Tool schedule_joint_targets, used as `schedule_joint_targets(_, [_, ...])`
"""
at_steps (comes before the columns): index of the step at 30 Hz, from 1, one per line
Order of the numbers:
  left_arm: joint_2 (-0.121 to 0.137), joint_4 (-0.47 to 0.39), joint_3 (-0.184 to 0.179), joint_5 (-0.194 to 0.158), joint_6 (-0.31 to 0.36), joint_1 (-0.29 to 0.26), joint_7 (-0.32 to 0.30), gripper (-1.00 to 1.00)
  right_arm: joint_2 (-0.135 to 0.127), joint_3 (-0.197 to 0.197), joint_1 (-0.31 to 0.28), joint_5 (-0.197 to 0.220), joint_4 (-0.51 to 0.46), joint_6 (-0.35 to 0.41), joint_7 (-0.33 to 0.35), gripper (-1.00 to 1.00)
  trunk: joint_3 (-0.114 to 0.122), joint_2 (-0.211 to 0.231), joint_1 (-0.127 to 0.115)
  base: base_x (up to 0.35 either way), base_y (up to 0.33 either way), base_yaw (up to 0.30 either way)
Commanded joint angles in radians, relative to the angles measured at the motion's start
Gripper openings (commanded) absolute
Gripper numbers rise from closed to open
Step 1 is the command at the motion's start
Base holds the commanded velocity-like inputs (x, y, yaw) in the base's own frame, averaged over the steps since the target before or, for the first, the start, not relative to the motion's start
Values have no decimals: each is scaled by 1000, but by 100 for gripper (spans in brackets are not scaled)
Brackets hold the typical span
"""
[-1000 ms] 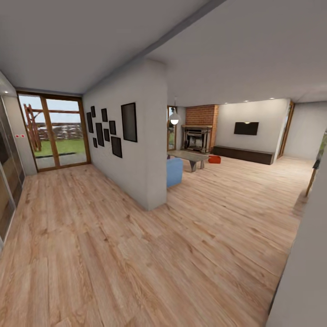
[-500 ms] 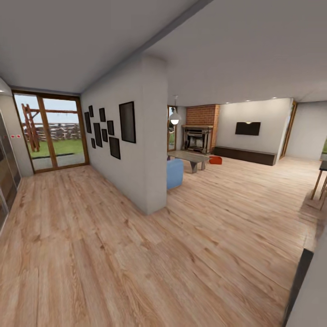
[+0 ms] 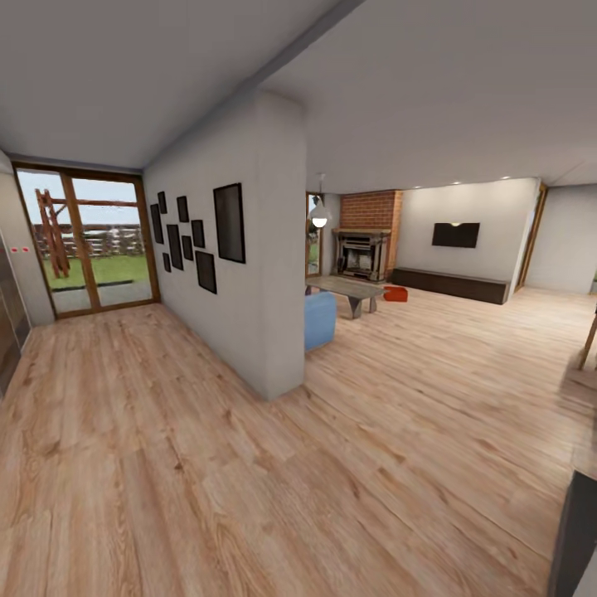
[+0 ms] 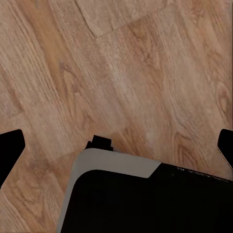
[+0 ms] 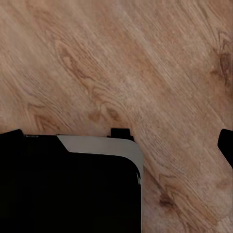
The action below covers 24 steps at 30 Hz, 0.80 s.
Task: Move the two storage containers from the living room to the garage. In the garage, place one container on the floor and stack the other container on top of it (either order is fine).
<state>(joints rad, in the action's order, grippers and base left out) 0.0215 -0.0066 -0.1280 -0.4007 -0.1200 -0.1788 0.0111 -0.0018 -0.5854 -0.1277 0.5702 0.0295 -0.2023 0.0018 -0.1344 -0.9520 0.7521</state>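
We see one orange-red storage container far off on the living room's wood-plank floor, just beside the low grey table and before the brick fireplace. A blue seat stands nearer, behind the white wall. Our left tool and right tool hang over planks, fingers spread wide, holding nothing.

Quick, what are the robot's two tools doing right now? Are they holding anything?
Left tool: open, holding nothing, over light wood-plank floor.
Right tool: open, holding nothing, over the same floor.
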Motion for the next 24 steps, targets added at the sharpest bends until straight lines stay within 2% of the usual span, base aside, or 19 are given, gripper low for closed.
schedule_joint_targets(1, [0, 0, -9, -7, -3, -1, 1, 100, 0, -8, -1, 7, 3, -5, 0, 100, -1, -1, 1, 322, 0, 0])
schedule_joint_targets(24, [-1, 0, -9, -8, -7, -1, 1, 100, -3, -8, -1, 5, 3, -3, 1, 100, -1, -1, 1, 322, 0, 0])
